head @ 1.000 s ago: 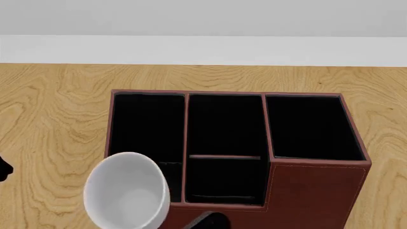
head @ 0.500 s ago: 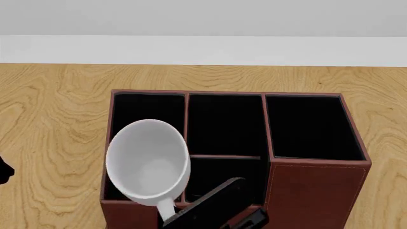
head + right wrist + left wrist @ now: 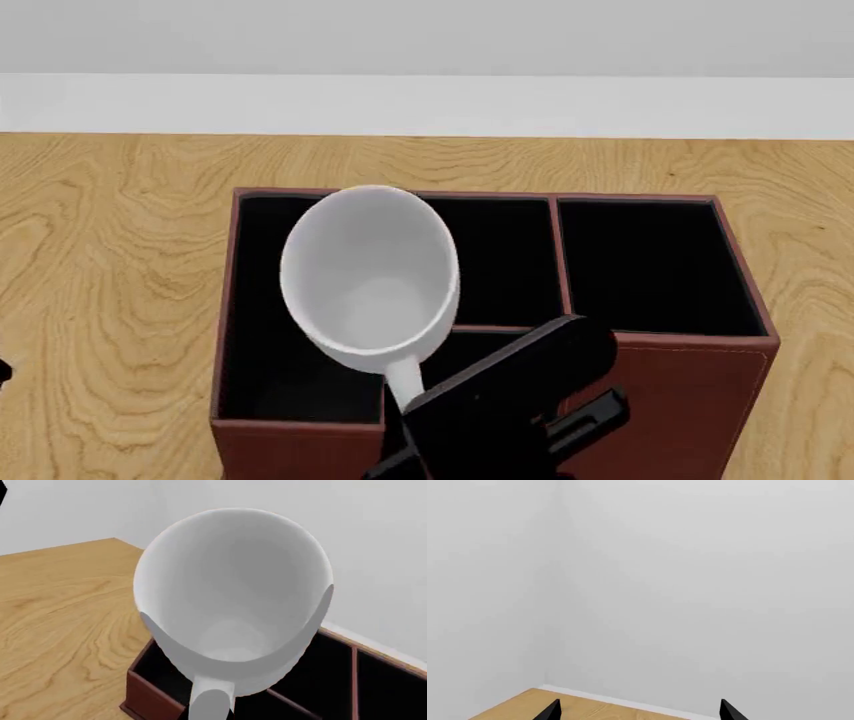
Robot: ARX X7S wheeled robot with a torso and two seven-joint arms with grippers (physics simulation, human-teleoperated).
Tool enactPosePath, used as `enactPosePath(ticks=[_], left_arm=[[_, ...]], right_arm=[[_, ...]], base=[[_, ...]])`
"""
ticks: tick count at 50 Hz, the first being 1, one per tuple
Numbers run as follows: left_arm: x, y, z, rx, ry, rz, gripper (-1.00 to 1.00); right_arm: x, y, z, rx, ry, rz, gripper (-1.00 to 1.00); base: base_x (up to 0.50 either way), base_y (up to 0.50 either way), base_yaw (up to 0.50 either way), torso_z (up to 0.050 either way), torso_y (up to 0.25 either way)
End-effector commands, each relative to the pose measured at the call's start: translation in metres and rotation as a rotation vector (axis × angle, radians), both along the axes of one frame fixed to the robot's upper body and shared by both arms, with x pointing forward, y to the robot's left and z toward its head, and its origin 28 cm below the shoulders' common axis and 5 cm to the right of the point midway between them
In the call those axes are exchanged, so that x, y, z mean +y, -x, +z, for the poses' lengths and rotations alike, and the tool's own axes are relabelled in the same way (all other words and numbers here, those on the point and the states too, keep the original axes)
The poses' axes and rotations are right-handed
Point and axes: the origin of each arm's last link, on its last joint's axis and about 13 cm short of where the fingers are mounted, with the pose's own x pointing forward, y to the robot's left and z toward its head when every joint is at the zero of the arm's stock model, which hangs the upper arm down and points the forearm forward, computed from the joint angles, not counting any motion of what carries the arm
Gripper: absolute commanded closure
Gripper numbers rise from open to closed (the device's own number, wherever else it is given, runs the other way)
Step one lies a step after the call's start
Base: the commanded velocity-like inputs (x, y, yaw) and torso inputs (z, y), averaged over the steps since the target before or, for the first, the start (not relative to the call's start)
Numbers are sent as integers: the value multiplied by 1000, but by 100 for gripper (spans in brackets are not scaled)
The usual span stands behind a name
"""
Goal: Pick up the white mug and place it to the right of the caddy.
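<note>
The right gripper (image 3: 424, 412) comes up from below, black and bulky, closed on the handle of the white mug (image 3: 371, 270). It holds the mug in the air, mouth up and tipped a little, over the left and middle compartments of the caddy (image 3: 667, 400). The caddy sits on a wooden table (image 3: 107, 250) by a pale wall. The left gripper (image 3: 639, 711) points at that wall, its two black fingertips (image 3: 550, 711) spread wide, with nothing between them.
</note>
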Motion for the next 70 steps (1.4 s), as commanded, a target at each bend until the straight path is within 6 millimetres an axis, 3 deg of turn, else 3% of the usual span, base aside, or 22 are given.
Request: enactPosePath(ticks=[1, 12, 36, 70], left_arm=[[1, 5, -2, 0, -7, 14, -100], [4, 9, -2, -7, 3, 31, -100], [6, 14, -4, -2, 2, 51, -100], [9, 24, -5, 1, -13, 79, -100]], right_arm=[[-13, -2, 17, -41, 11, -60, 100], [-33, -5, 34, -74, -11, -132, 100], [-56, 0, 56, -115, -57, -202, 100], [-87, -14, 71, -92, -110, -317, 100]], base=[[0, 0, 0, 0, 0], [0, 0, 0, 0, 0], [0, 0, 0, 0, 1], [0, 0, 0, 0, 1]])
